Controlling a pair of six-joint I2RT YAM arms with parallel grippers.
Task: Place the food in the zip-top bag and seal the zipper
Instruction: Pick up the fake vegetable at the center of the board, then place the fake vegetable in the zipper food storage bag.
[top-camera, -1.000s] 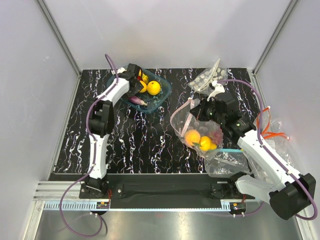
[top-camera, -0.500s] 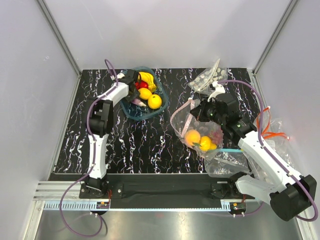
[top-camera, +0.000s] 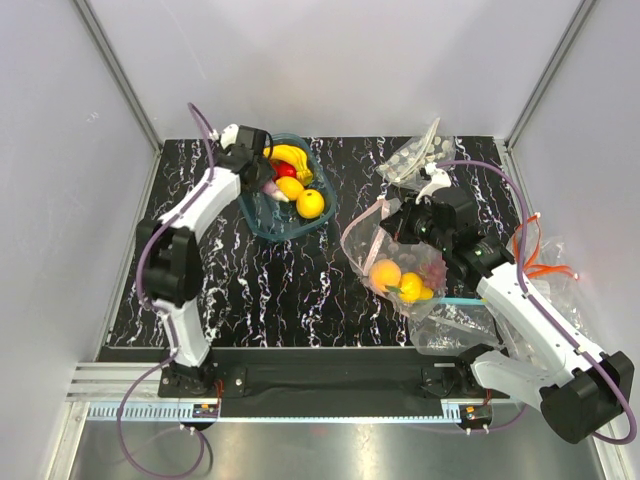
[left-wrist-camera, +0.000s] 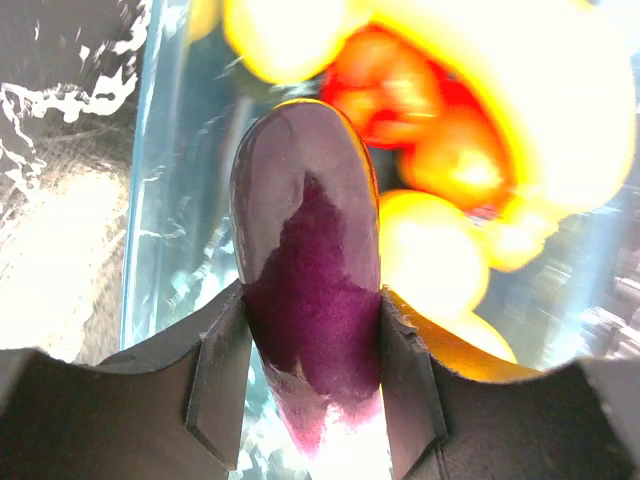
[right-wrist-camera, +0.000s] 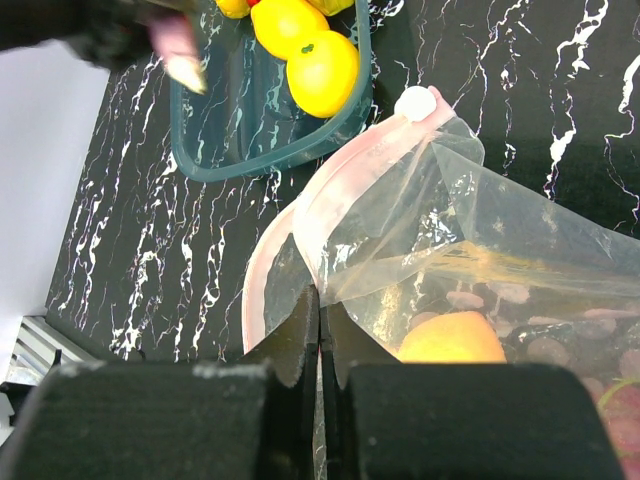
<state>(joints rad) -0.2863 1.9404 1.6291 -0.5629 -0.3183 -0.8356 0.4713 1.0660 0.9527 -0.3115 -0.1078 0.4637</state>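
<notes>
The black marbled counter (top-camera: 300, 300) fills the middle of my overhead feed. Right of centre on it lies the bag (top-camera: 372, 240), crinkled, with its mouth gaping toward the far left. To its left, near the far edge, sits the teal bin (top-camera: 270, 236).

My right hand (right-wrist-camera: 320, 322) is pinched tight on the near edge of the bag's mouth, with plastic caught between the closed fingers and that edge held up off the counter. My left hand (left-wrist-camera: 310, 325) is over the bin's left side, clamped on a glossy purple fruit (left-wrist-camera: 305, 250) that sticks out past the fingertips. I cannot tell whether the fruit touches the bin.

In the bin I see two lemons (top-camera: 310, 203), a banana (top-camera: 290, 155) at the far end and something red (top-camera: 285, 170) between them. Inside the bag, low in its body, are an orange (top-camera: 385, 273), a yellow piece (top-camera: 410, 286) touching it and a dark grape cluster (top-camera: 432, 268) just beside them.

The zipper (right-wrist-camera: 330, 190) curves pink along the mouth, its two sides apart. A small white tab (right-wrist-camera: 415, 103) sits at its far end.
</notes>
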